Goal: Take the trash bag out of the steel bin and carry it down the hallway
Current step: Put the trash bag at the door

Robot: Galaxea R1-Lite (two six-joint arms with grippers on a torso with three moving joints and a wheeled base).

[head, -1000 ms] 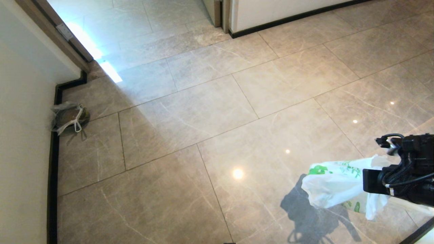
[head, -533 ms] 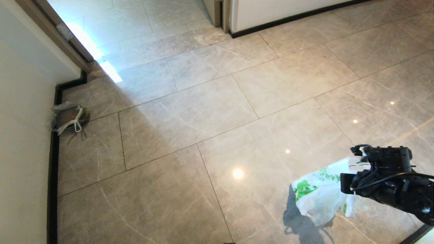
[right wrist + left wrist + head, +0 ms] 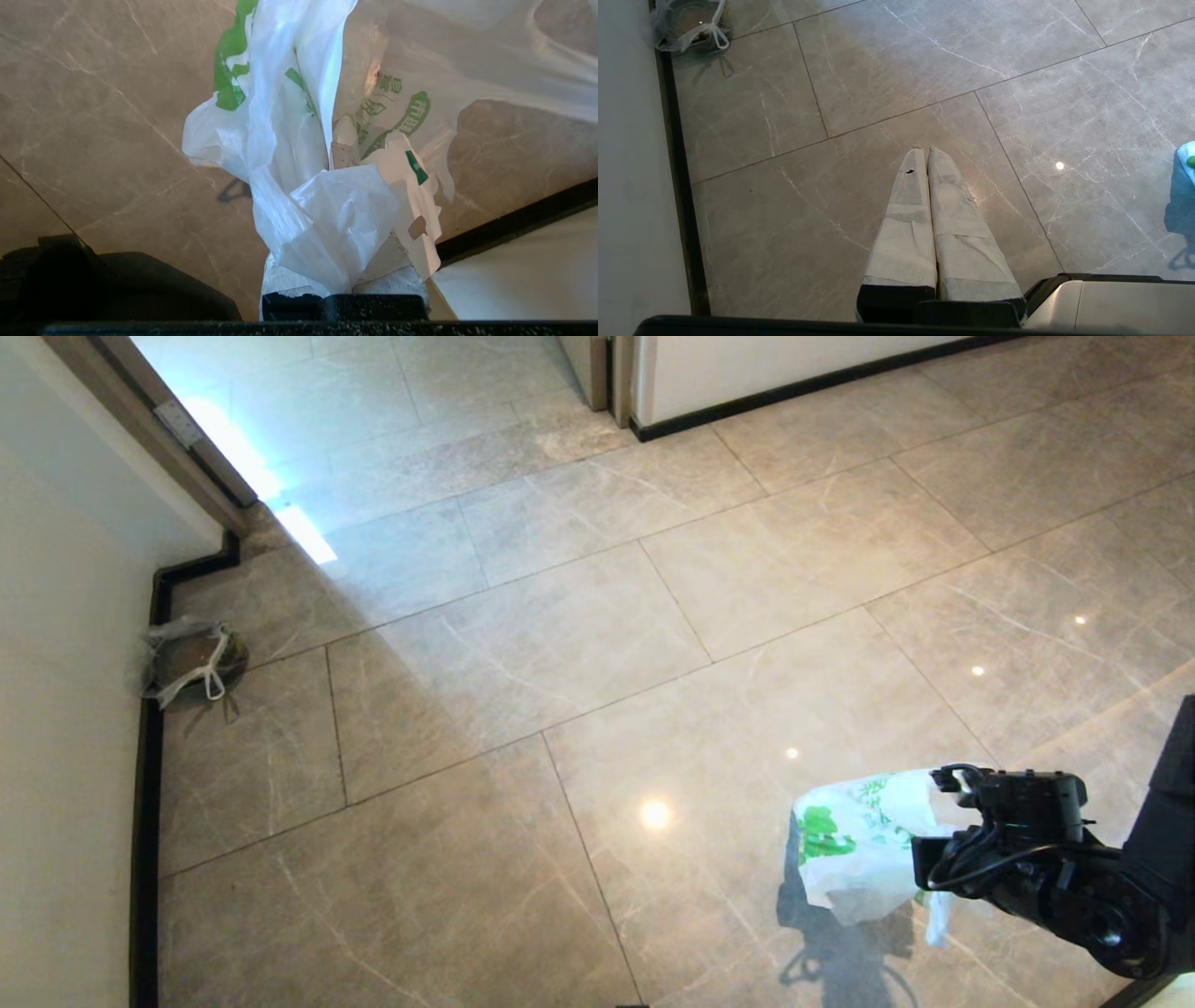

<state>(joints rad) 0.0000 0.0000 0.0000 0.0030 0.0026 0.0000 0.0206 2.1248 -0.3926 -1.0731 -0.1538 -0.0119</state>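
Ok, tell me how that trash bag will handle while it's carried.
The trash bag looks floppy: its thin film bunches and folds where the right gripper pinches it. Probably light, since it billows out rather than hanging taut. It may slip, because only a gathered fold of smooth plastic sits between the wrapped fingers.

The right gripper (image 3: 343, 140) reaches out low at the robot's right, jaws clamped; the left gripper (image 3: 927, 156) points outward, tilted slightly down, jaws pressed together.
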